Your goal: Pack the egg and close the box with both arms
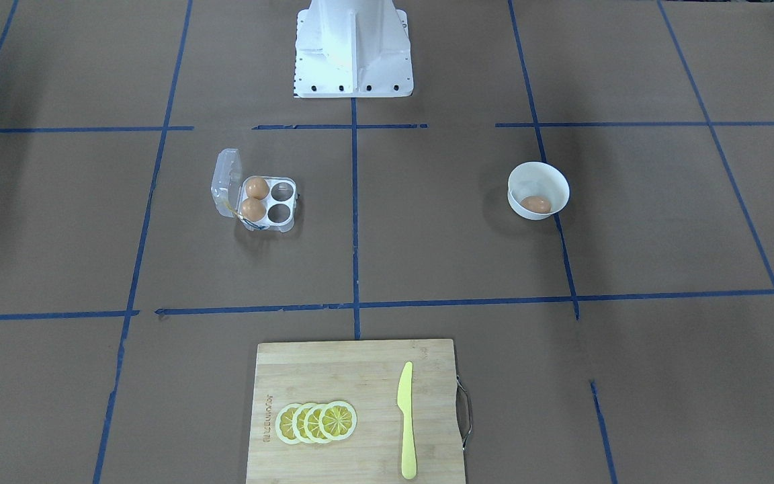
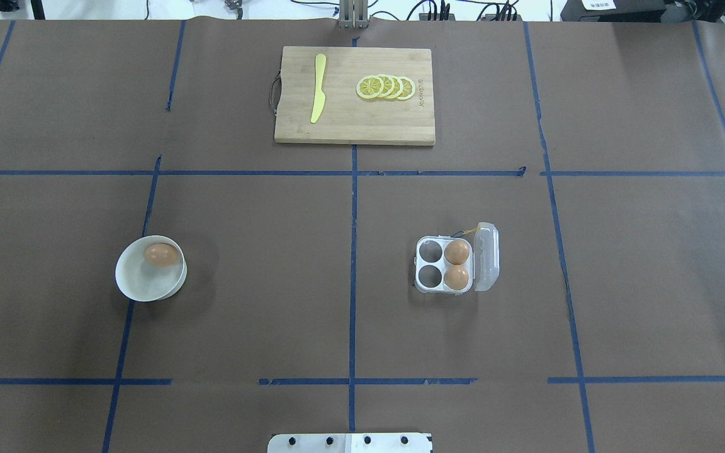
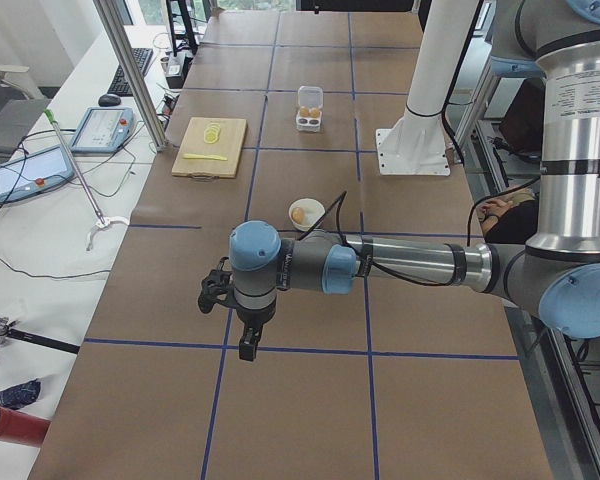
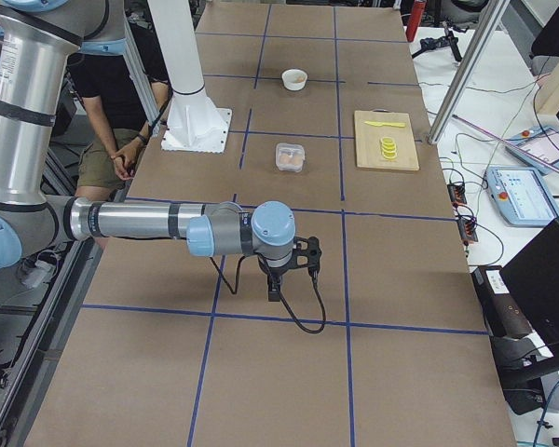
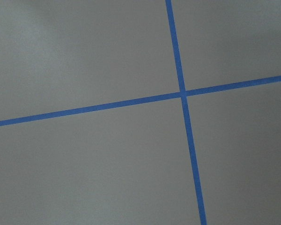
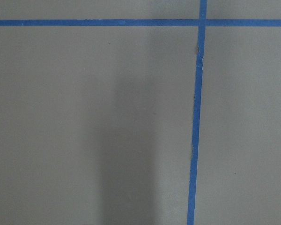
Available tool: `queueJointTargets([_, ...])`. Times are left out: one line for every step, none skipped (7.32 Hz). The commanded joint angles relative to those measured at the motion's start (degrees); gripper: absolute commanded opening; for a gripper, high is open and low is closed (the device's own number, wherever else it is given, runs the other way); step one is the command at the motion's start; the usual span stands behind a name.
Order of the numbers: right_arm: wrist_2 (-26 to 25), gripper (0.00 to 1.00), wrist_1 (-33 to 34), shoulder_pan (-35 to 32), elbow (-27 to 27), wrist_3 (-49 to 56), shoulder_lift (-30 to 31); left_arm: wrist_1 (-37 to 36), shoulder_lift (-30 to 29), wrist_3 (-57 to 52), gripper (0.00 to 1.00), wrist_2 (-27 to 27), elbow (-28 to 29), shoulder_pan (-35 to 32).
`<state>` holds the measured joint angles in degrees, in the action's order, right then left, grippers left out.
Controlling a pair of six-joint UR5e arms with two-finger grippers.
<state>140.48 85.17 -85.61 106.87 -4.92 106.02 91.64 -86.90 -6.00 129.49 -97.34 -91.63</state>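
The egg lies in a round white bowl on the robot's left half of the table; it also shows in the front view. The box stands open on the right half, lid up. Two brown eggs fill the cells by the lid; the other two cells are empty. Both arms hang over the table's far ends. The left gripper and the right gripper show only in the side views, far from the egg and the box; both are open. The wrist views show only brown paper and blue tape.
A wooden cutting board with lemon slices and a yellow knife lies at the table's far middle. The white pedestal base stands at the robot's side. A seated person is beside the table.
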Motion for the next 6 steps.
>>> queueJointTargets([-0.5,1.00,-0.1,0.0,-0.7,0.0,-2.3,-0.1,-1.0,0.2,1.00,0.3,-1.0,0.1])
queueJointTargets([-0.6,1.00,-0.1,0.0,-0.9,0.0,-2.7,0.2,-1.2,-0.1,1.00,0.3,-0.8,0.1])
queueJointTargets([-0.6,1.00,-0.1,0.0,-0.8,0.0,-2.7,0.2,-1.0,0.2,1.00,0.4,-2.3,0.1])
queueJointTargets([-0.6,1.00,-0.1,0.0,-0.9,0.0,-2.7,0.3,-1.3,0.2,1.00,-0.2,-2.6,0.1])
queueJointTargets([-0.6,1.00,-0.2,0.0,-1.0,0.0,-2.7,0.3,-1.3,0.2,1.00,0.2,-2.7,0.1])
queueJointTargets([-0.6,1.00,-0.1,0.0,-0.9,0.0,-2.7,0.7,-0.6,-0.1,1.00,0.3,-2.9,0.0])
